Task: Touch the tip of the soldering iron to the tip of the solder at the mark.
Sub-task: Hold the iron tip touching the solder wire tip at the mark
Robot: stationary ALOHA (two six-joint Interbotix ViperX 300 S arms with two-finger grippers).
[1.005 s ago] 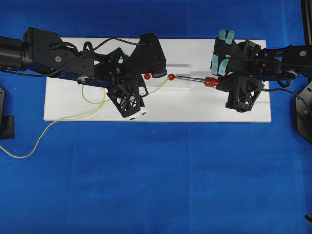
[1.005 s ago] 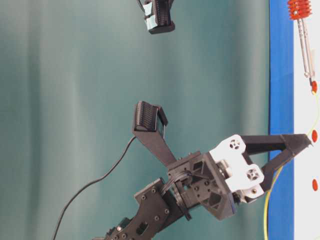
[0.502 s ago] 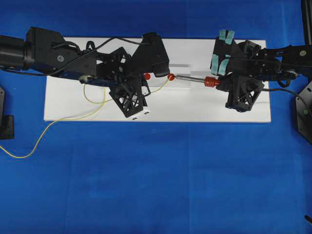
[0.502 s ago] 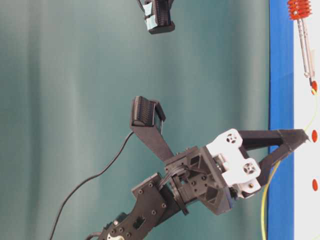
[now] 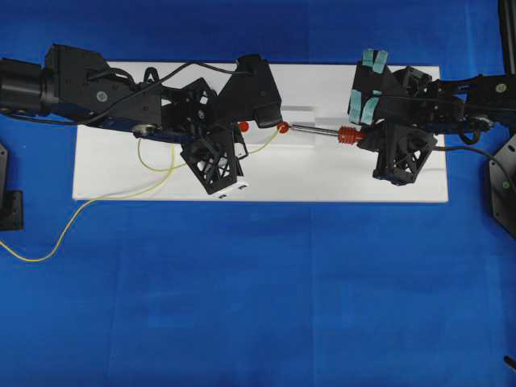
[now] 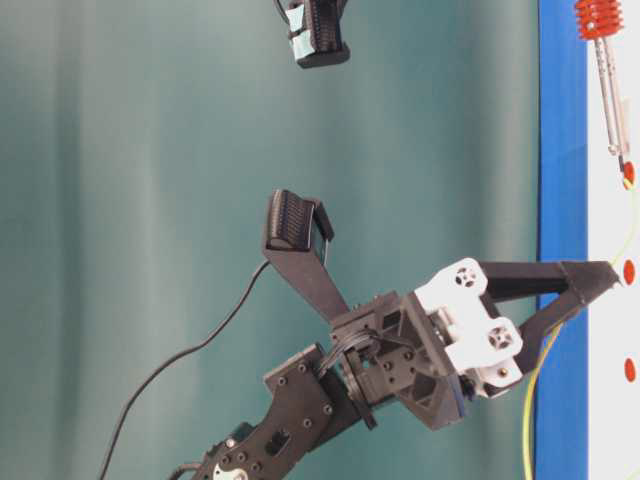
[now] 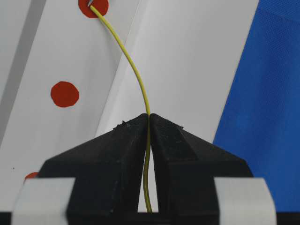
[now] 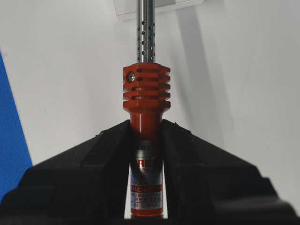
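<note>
On the left, the solder (image 5: pixel 97 222) trails in loose yellow curves from the blue cloth (image 5: pixel 258 306) up onto the white board (image 5: pixel 322 181) and under the left arm. The left gripper (image 7: pixel 149 123) is pressed closed on that wire; in the wrist view the thin strand runs up through the seam between the two black fingers (image 7: pixel 117 154) and bows onward to a red dot (image 7: pixel 93 6), where its end lies on the mark. A second red dot (image 7: pixel 64 93) sits just to the left of the wire, apart from it.

Right of centre, the soldering iron (image 5: pixel 322 130) lies roughly level across the board, its silver shaft pointing left toward the marked dot. From the side, its dark tip (image 6: pixel 624 166) seems to meet the solder's end at the dot, though the contact is too small to be sure of. The right gripper (image 8: pixel 146 136) is clamped on the iron's handle just behind the orange-red ribbed collar (image 8: pixel 146 86).
</note>
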